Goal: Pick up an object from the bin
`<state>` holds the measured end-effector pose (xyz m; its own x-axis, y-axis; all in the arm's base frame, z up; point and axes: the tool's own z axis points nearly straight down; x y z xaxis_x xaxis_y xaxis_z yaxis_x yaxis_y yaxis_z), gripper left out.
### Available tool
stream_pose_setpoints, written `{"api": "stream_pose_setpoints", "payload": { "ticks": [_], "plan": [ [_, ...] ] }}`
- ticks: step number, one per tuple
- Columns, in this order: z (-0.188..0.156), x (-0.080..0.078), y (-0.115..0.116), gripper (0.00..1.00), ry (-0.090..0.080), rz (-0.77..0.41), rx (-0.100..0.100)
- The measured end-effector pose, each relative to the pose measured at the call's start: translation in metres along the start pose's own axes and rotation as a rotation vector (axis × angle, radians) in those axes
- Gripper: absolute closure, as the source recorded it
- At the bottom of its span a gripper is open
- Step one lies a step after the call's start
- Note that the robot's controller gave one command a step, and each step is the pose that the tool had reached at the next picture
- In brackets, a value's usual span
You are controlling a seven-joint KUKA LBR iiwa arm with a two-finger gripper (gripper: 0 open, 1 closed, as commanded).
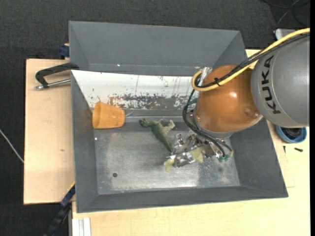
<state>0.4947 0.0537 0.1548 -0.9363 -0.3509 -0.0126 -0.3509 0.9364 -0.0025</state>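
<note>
While my hand (186, 154) sits low over the bin (147, 48) floor, right of middle, I cannot tell whether it is spread or pressed together (my orange wrist cover (224, 102) hangs over it). Just to its left lies a dark green toy figure (160, 128), long and thin, slanting toward the back wall. Whether we touch, I cannot tell. An orange cup (108, 116) lies tipped by the left wall, well apart. The front-left floor lies open.
</note>
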Motion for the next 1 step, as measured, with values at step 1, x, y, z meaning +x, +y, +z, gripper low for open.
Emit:
{"api": "stream_pose_setpoints", "payload": {
  "ticks": [1],
  "plan": [
    [-0.1140,-0.0132,0.0126,1.00,-0.003,-0.010,0.000]
  ]
}}
